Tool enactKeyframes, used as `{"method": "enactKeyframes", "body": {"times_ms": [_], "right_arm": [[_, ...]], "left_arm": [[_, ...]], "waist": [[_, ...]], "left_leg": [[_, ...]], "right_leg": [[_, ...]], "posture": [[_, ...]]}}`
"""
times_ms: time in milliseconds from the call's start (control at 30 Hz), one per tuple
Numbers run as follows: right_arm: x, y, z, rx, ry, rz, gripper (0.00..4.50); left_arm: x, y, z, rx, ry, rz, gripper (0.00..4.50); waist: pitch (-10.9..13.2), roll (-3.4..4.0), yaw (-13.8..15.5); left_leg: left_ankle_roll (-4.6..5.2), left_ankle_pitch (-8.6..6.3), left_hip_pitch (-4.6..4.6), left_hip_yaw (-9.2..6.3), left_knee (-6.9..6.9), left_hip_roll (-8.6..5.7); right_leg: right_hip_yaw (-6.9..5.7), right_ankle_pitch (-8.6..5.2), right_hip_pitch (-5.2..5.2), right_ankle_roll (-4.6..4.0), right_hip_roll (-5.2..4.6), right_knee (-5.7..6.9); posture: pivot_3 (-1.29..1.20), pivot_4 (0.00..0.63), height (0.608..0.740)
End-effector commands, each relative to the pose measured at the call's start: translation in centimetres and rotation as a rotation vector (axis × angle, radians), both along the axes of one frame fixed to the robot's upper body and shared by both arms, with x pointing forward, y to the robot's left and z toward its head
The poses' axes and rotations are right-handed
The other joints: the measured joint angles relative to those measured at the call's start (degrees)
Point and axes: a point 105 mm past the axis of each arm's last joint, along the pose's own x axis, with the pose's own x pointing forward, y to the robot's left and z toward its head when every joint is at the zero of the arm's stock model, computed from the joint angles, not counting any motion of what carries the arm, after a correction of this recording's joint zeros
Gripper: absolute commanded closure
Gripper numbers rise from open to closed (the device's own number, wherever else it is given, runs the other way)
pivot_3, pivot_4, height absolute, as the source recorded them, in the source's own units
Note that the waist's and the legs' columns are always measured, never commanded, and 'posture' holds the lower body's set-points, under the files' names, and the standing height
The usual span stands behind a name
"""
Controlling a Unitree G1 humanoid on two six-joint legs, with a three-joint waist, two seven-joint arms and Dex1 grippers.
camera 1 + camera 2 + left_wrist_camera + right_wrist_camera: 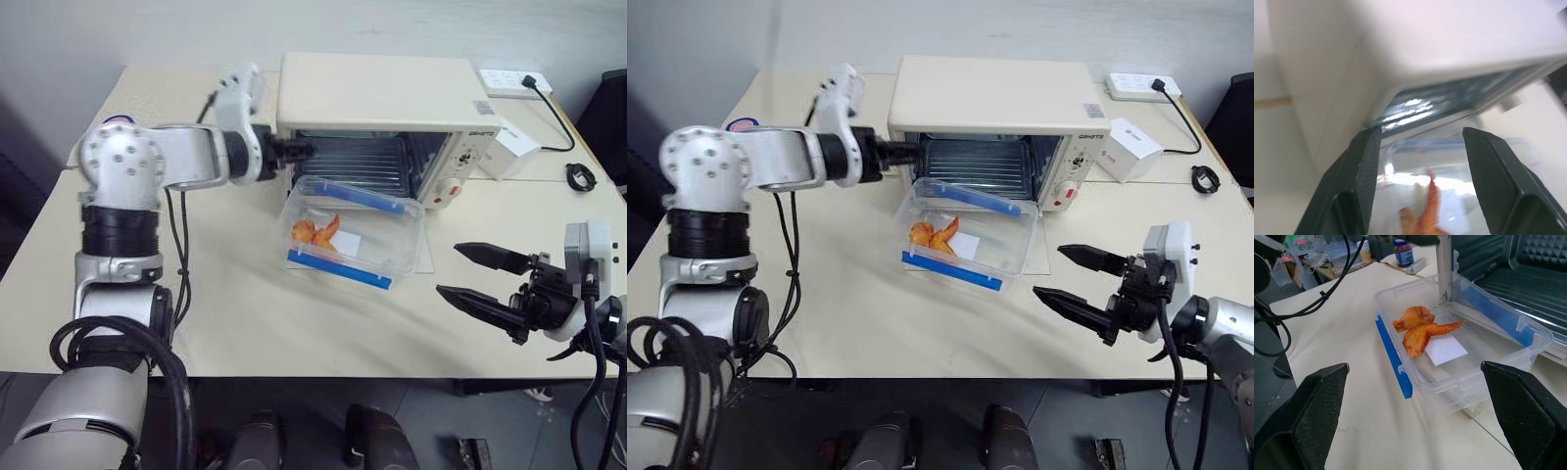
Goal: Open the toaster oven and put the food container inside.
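The cream-white toaster oven (382,93) stands at the back of the table with its cavity open and the wire rack (358,162) showing. The clear food container (353,230) with blue clip strips lies right in front of the opening, on the lowered glass door. Orange food pieces (1422,328) show through it. My left gripper (294,150) is open at the oven's front left corner, just above the container's far left end, holding nothing. My right gripper (449,268) stands open near the front right, pointing at the container from a short way off.
A small white box (509,152) sits right of the oven, with a white power strip (514,81) and black cable (580,176) behind and beside it. A small blue jar (1403,252) stands on the table's far left. The front table edge is close to my right gripper.
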Motion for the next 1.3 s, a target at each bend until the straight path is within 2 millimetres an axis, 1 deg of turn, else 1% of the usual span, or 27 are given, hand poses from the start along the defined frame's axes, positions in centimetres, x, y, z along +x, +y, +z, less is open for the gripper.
{"method": "enactKeyframes", "body": {"times_ms": [33, 67, 100, 133, 167, 200, 300, 367, 433, 467, 600, 700, 767, 800, 833, 933, 1000, 1033, 1133, 1200, 1233, 1300], "right_arm": [[-0.8, 2.0, 0.6, 0.003, -0.002, 0.089, 0.00], [-1.0, 2.6, 0.5, 0.010, 0.008, 0.113, 0.17], [-1.3, 3.3, 0.2, 0.014, 0.024, 0.144, 0.38], [-1.5, 4.0, 0.0, 0.012, 0.039, 0.169, 0.58], [-1.6, 4.5, -0.2, 0.009, 0.050, 0.187, 0.96], [-1.7, 4.9, -0.4, 0.004, 0.056, 0.198, 1.25], [-1.6, 5.6, -0.7, 0.003, 0.073, 0.212, 2.36], [-1.5, 6.5, -1.7, -0.033, 0.099, 0.233, 3.02], [-0.5, 7.3, -2.9, -0.093, 0.107, 0.204, 3.73], [0.2, 7.6, -3.5, -0.118, 0.108, 0.175, 3.95], [2.4, 7.6, -5.1, -0.209, 0.103, 0.079, 3.95], [3.1, 7.5, -5.6, -0.241, 0.092, 0.051, 3.95], [6.0, 7.2, -4.8, -0.238, 0.007, -0.075, 3.95], [6.8, 7.1, -4.6, -0.237, -0.018, -0.112, 3.95], [8.1, 7.0, -4.1, -0.232, -0.054, -0.165, 3.95], [11.1, 7.1, -2.8, -0.217, -0.134, -0.276, 3.95], [12.6, 7.6, -2.2, -0.210, -0.176, -0.319, 3.95], [13.0, 7.7, -2.0, -0.208, -0.188, -0.326, 3.95], [15.4, 8.3, -0.8, -0.159, -0.233, -0.405, 3.95], [16.9, 8.6, 0.1, -0.126, -0.253, -0.463, 3.95], [17.2, 8.8, 0.4, -0.117, -0.259, -0.465, 3.95], [17.1, 9.1, 0.6, -0.099, -0.264, -0.441, 3.95]], "left_arm": [[-4.1, 2.2, 2.9, -0.127, -0.178, -0.185, 2.10], [-5.6, 2.7, 2.4, -0.110, -0.215, -0.250, 2.32], [-7.5, 3.2, 1.3, -0.070, -0.231, -0.346, 2.62], [-8.9, 3.5, 0.2, -0.031, -0.228, -0.419, 2.90], [-10.1, 3.7, -0.9, 0.008, -0.217, -0.479, 3.27], [-11.0, 3.8, -1.9, 0.036, -0.199, -0.530, 3.53], [-12.5, 4.1, -3.6, 0.101, -0.185, -0.625, 4.49], [-13.2, 4.0, -5.9, 0.204, -0.174, -0.694, 4.50], [-12.8, 3.7, -7.8, 0.280, -0.179, -0.709, 4.50], [-12.2, 3.5, -8.5, 0.310, -0.187, -0.700, 4.50], [-10.4, 2.7, -10.6, 0.389, -0.212, -0.674, 4.50], [-10.0, 2.3, -11.1, 0.402, -0.223, -0.682, 4.50], [-8.1, 0.8, -11.0, 0.364, -0.275, -0.637, 4.50], [-7.5, 0.3, -11.0, 0.353, -0.291, -0.623, 4.50], [-6.2, -0.3, -10.6, 0.338, -0.317, -0.572, 4.50], [-3.2, -1.3, -9.4, 0.299, -0.368, -0.430, 4.50], [-1.6, -1.6, -8.6, 0.287, -0.398, -0.352, 4.50], [-1.2, -1.6, -8.4, 0.287, -0.406, -0.330, 4.50], [1.0, -1.4, -7.1, 0.286, -0.449, -0.211, 4.50], [2.0, -1.2, -6.0, 0.271, -0.479, -0.150, 4.50], [2.3, -1.1, -5.6, 0.266, -0.487, -0.128, 4.50], [2.3, -0.8, -5.0, 0.251, -0.500, -0.114, 4.50]], "waist": [[0.0, 0.02, -0.7], [0.0, 0.02, -0.7], [0.0, 0.02, -1.0], [0.0, 0.03, -1.4], [0.0, 0.02, -1.4], [0.0, 0.02, -1.4], [0.0, -0.01, 0.0], [0.0, -0.01, 0.1], [0.0, 0.02, 0.1], [0.0, 0.02, 0.1], [0.0, 0.02, 0.0], [0.0, 0.02, 0.0], [0.0, 0.01, 0.0], [0.0, 0.01, 0.0], [0.0, 0.01, -0.1], [0.0, 0.00, -0.2], [0.0, 0.01, -0.2], [0.0, 0.00, -0.4], [0.0, 0.01, -0.9], [0.0, 0.01, -1.5], [0.0, 0.01, -1.7], [0.0, 0.01, -1.8]], "left_leg": [[-0.03, 0.01, 0.04, 0.03, -0.03, 0.04], [-0.06, 0.01, 0.09, 0.09, -0.08, 0.07], [-0.07, 0.02, 0.09, 0.06, -0.08, 0.07], [-0.09, 0.02, 0.10, 0.12, -0.09, 0.08], [-0.09, 0.01, 0.13, 0.16, -0.14, 0.08], [-0.10, 0.00, 0.13, 0.14, -0.13, 0.08], [-0.04, -0.01, 0.06, 0.07, 0.02, 0.03], [0.01, -0.02, 0.04, 0.06, 0.05, 0.01], [0.04, -0.06, 0.10, 0.10, 0.01, 0.01], [0.04, -0.06, 0.11, 0.11, 0.00, 0.01], [0.07, -0.07, 0.02, 0.16, 0.00, 0.03], [0.14, -0.10, -0.06, 0.18, 0.00, 0.02], [0.21, -0.16, -0.06, 0.18, 0.00, 0.02], [0.24, -0.17, -0.12, 0.19, 0.11, 0.01], [0.28, -0.14, -0.13, 0.23, 0.12, 0.01], [0.36, -0.08, -0.11, 0.30, 0.15, -0.03], [0.35, -0.07, -0.12, 0.31, 0.15, -0.03], [0.34, -0.07, -0.11, 0.31, 0.13, -0.03], [0.32, -0.07, -0.12, 0.36, 0.01, -0.01], [0.31, -0.07, -0.16, 0.38, 0.02, -0.02], [0.31, -0.07, -0.18, 0.40, 0.06, -0.02], [0.30, -0.06, -0.20, 0.37, 0.06, -0.01]], "right_leg": [[0.02, 0.00, -0.02, 0.00, 0.02, 0.02], [0.05, -0.01, -0.05, -0.02, 0.03, 0.07], [0.03, -0.02, -0.06, -0.04, 0.03, 0.11], [0.05, -0.02, -0.08, -0.04, 0.04, 0.09], [0.08, -0.04, -0.11, -0.06, 0.04, 0.11], [0.08, -0.05, -0.10, -0.08, 0.04, 0.11], [0.06, -0.05, -0.04, -0.09, 0.01, 0.00], [0.07, -0.04, -0.01, -0.08, -0.03, -0.24], [0.10, -0.05, 0.00, -0.10, -0.03, -0.26], [0.10, -0.06, -0.01, -0.12, -0.03, -0.24], [0.12, -0.06, -0.13, -0.12, -0.02, -0.12], [0.11, -0.05, -0.16, -0.10, -0.01, 0.01], [0.10, -0.05, -0.16, -0.09, -0.01, 0.01], [0.10, -0.04, -0.17, -0.07, -0.02, 0.03], [0.10, 0.02, -0.15, 0.02, -0.02, -0.07], [0.18, 0.09, -0.13, 0.14, -0.06, -0.06], [0.18, 0.09, -0.16, 0.14, -0.05, -0.02], [0.18, 0.09, -0.17, 0.14, -0.05, 0.00], [0.18, 0.09, -0.27, 0.14, -0.04, 0.02], [0.18, 0.09, -0.30, 0.14, -0.05, 0.03], [0.18, 0.09, -0.31, 0.14, -0.06, 0.03], [0.17, 0.09, -0.32, 0.15, -0.07, 0.07]], "posture": [[0.00, 0.150, 0.740], [0.00, 0.150, 0.740], [0.00, 0.150, 0.740], [0.00, 0.150, 0.740], [0.00, 0.150, 0.740], [0.00, 0.150, 0.740], [0.00, 0.150, 0.740], [0.00, 0.150, 0.740], [0.00, 0.150, 0.740], [0.00, 0.150, 0.740], [0.00, 0.150, 0.740], [0.00, 0.150, 0.740], [0.00, 0.150, 0.740], [0.00, 0.150, 0.740], [0.00, 0.150, 0.740], [0.00, 0.150, 0.740], [0.00, 0.150, 0.740], [0.00, 0.150, 0.740], [0.00, 0.150, 0.740], [0.00, 0.150, 0.740], [0.00, 0.150, 0.740], [0.00, 0.150, 0.740]]}}
